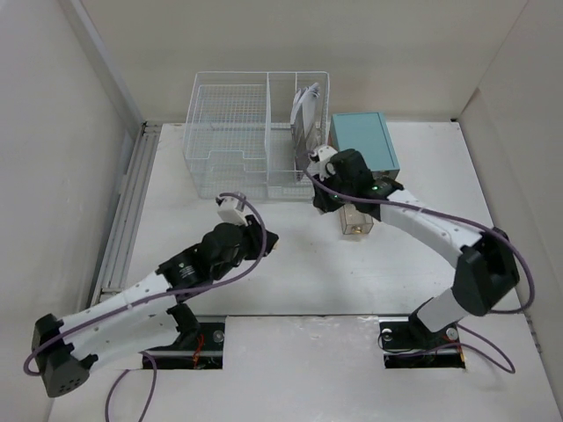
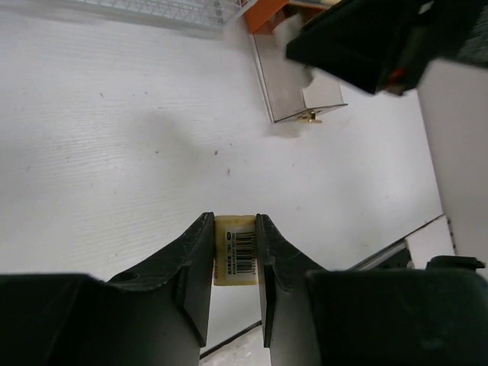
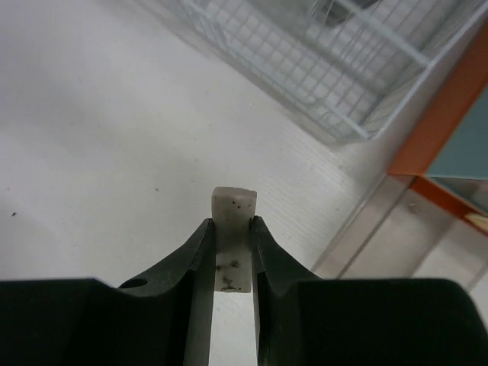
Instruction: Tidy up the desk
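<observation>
Desk [image 1: 308, 286] spreads under both arms, basket [image 1: 230, 123] on its far edge. Right gripper [image 3: 232, 225] is clamped on a speckled eraser [image 3: 233, 204] that sticks out along the fingers, with the open drawer [image 1: 356, 224] just beside it. It's way nearer than the left gripper [image 2: 234, 225], which is pinching a barcoded block [image 2: 235, 258].

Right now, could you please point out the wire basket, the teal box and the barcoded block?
wire basket [image 1: 227, 132], top view, bare left compartment.
teal box [image 1: 363, 141], top view, middle of its top.
barcoded block [image 2: 235, 258], left wrist view, barcode label.
</observation>
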Robot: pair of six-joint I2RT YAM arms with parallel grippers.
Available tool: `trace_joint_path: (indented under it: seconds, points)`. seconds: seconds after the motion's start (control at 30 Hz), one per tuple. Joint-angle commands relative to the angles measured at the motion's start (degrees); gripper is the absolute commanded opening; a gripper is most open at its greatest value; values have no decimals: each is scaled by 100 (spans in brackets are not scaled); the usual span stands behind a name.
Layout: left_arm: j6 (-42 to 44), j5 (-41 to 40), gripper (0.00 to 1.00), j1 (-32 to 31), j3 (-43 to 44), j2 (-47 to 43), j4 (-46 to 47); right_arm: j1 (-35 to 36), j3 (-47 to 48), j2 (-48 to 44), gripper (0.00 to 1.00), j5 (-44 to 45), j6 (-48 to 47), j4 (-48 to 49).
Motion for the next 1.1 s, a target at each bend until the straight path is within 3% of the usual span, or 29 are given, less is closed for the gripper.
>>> trace_joint_path:
  seconds: [0.0, 0.2, 0.33, 0.57, 0.67, 0.73, 0.87, 1.03, 1.07]
  points:
    - [364, 254, 0, -30, 300, 514, 1046, -361, 130, -572, 0, -205, -532, -68]
    - [846, 447, 0, -135, 1283, 2208, 1880, -1337, 331, -416, 0, 329, -646, -630]
    - [1040, 553, 0, -135, 1820, 3167, 2180, -1487, 332, -354, 0, 384, -769, -753]
    - [1331, 747, 0, -135, 3156, 4635, 2295, -1795, 384, 103, 0, -336, -883, -1210]
    - [1384, 887, 0, -135, 3543, 5093, 2243, -1848, 253, 156, 14, -530, -988, -1263]
    - [1445, 958, 0, -135, 3727, 5288, 2243, -1917, 253, 156, 35, -679, -989, -1315]
    - [1445, 1089, 0, -135, 3869, 5640, 2243, -2041, 200, 25, 53, -943, -1041, -1316]
    - [1507, 1142, 0, -135, 3983, 5894, 2243, -2103, 252, -204, 55, -1190, -1164, -1369]
    - [1568, 1142, 0, -135, 3983, 5895, 2243, -2103, 253, -352, 44, -1190, -1164, -1369]
